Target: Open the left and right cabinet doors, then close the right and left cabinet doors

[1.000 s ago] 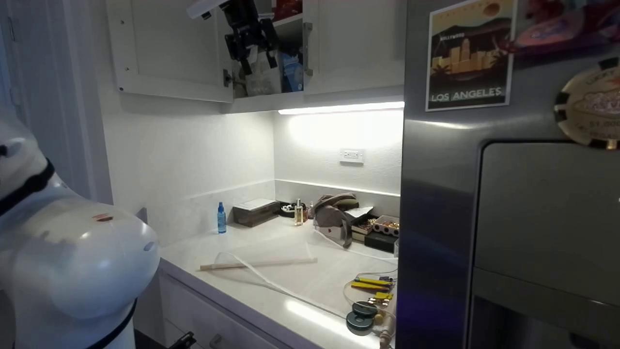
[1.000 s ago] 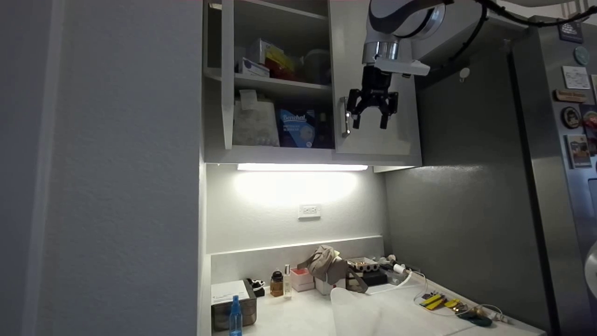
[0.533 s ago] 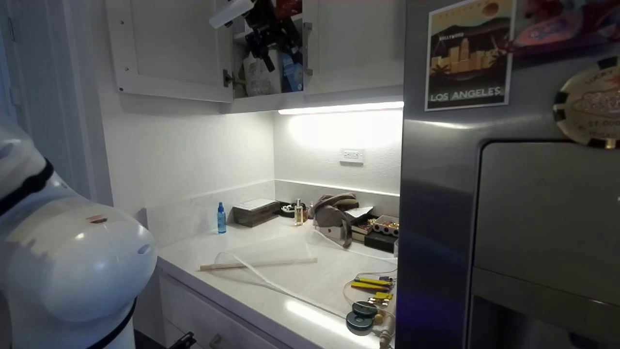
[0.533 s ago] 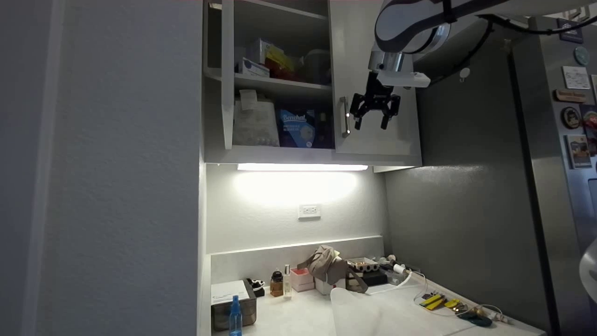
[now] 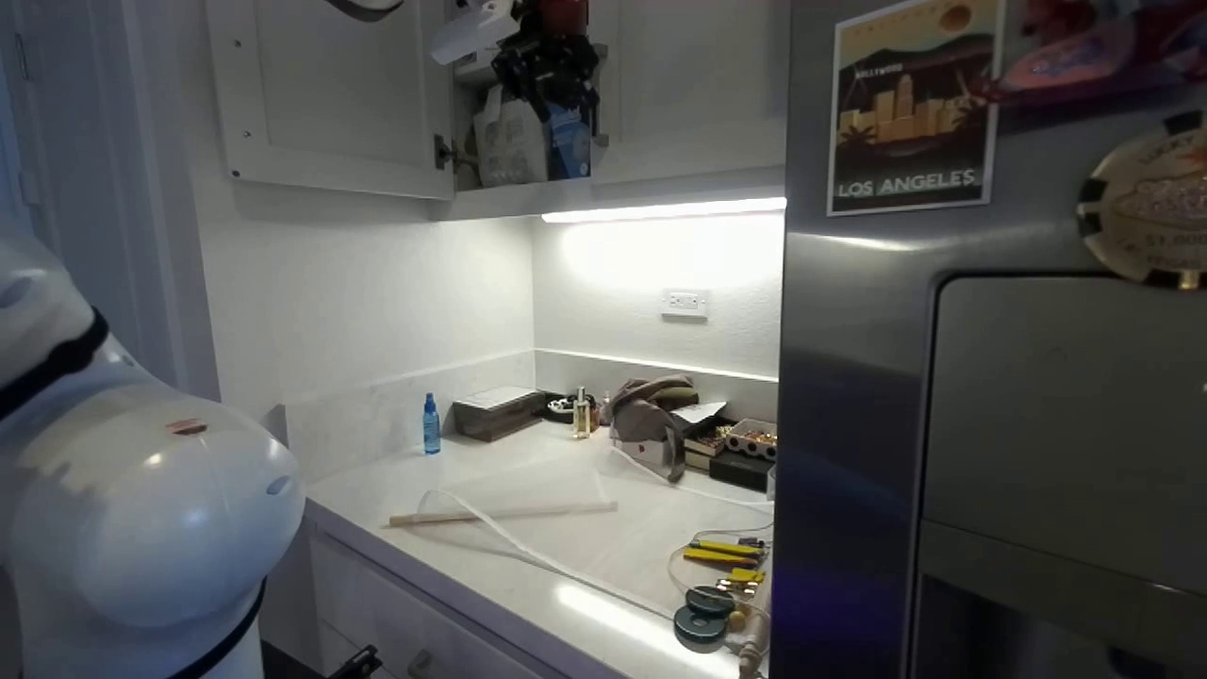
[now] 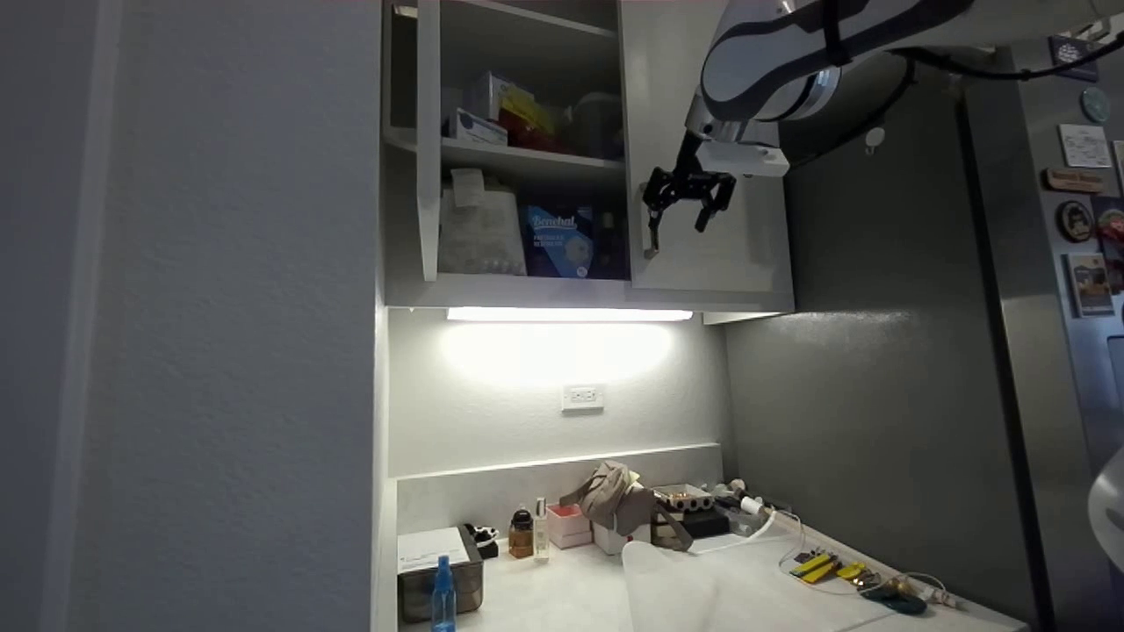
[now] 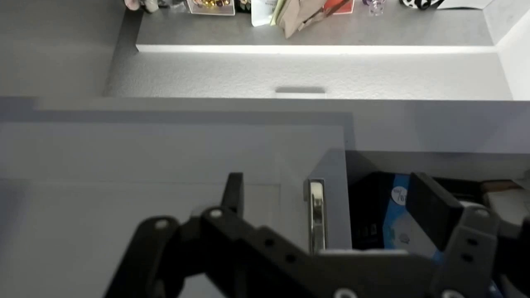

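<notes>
The left cabinet door (image 5: 339, 104) stands swung wide alongside the side wall (image 5: 377, 283), its inner face and hinge (image 5: 443, 151) exposed; the right cabinet door (image 6: 729, 259) lies flush against the cabinet (image 6: 527, 291). We find the gripper (image 6: 677, 239) before the latter, jaws spread wide: in the wrist view its fingers (image 7: 432, 207) appear to either side of the silver bar handle (image 7: 317, 215), though whether they touch it we cannot tell. The arm (image 6: 764, 75) crosses in front of the right door, and in both exterior views the gripper hides part of the handle. In the exposed half we note a pale bag (image 6: 483, 233) and a blue box (image 6: 559, 241) side by side beneath the shelf (image 6: 544, 160), with a yellow and red packet (image 6: 527, 118) above. The steel fridge (image 5: 853, 424), bearing a Los Angeles picture (image 5: 913, 108), stands just beside the right door's end of the cabinet. Under the cabinet we see a lit strip (image 6: 571, 314) and, lower, an outlet (image 6: 583, 397). On the countertop (image 5: 528, 599) we distinguish a blue spray bottle (image 5: 431, 429) near a dark box (image 5: 495, 422), a slim clear bottle (image 5: 581, 415), a brown cloth (image 5: 651, 415) partly over a white box (image 6: 622, 537), and a dotted tray (image 5: 750, 447); a translucent sheet (image 6: 663, 588) lies across the middle, and near the fridge, yellow-handled tools (image 5: 721, 555) and two dark green discs (image 5: 700, 624).
</notes>
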Controlling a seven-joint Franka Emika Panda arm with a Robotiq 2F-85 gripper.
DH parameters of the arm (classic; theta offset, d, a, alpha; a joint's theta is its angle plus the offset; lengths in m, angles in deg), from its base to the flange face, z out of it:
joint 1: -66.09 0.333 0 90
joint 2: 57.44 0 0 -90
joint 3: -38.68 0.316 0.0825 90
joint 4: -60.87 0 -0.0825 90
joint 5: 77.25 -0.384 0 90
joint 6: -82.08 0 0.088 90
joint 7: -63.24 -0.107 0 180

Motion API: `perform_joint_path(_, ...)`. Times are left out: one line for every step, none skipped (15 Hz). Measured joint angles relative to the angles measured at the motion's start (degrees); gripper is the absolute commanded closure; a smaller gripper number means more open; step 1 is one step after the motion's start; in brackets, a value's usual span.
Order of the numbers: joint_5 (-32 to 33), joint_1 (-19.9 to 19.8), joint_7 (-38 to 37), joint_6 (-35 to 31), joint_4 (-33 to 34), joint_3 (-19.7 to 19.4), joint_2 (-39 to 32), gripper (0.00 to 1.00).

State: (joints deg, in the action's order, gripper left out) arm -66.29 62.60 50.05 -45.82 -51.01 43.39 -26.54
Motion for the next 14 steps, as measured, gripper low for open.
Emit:
perform_joint_path(0.0, 0.0, 0.0, -1.9, -0.4, 0.0, 0.0, 0.0)
perform_joint_path(0.0, -0.1, 0.0, -3.8, -0.7, 0.0, -0.1, 0.0)
perform_joint_path(0.0, -0.2, 0.0, -5.6, -1.1, 0.0, -0.2, 0.0)
perform_joint_path(0.0, -0.4, 0.1, -7.6, -1.5, 0.0, -0.3, 0.0)
perform_joint_path(0.0, -0.6, 0.1, -9.6, -2.0, 0.0, -0.5, 0.0)
perform_joint_path(0.0, -0.8, 0.1, -11.3, -2.3, 0.0, -0.9, 0.0)
perform_joint_path(0.0, -1.0, 0.1, -13.1, -2.6, 0.0, -1.3, 0.0)
perform_joint_path(0.0, -1.3, 0.2, -14.9, -3.0, 0.0, -1.8, 0.1)
perform_joint_path(0.0, -1.4, 0.2, -16.4, -3.3, 0.0, -2.4, 0.28)
perform_joint_path(0.0, -1.6, 0.2, -17.8, -3.5, 0.0, -2.9, 0.34)
perform_joint_path(0.0, -1.7, 0.2, -19.2, -3.6, 0.0, -3.6, 0.42)
perform_joint_path(0.0, -1.9, 0.3, -20.5, -3.6, 0.0, -4.1, 0.51)
perform_joint_path(0.0, -2.0, 0.3, -21.8, -3.6, 0.0, -4.6, 0.58)
perform_joint_path(0.0, -2.1, 0.4, -22.8, -3.6, 0.0, -5.1, 0.66)
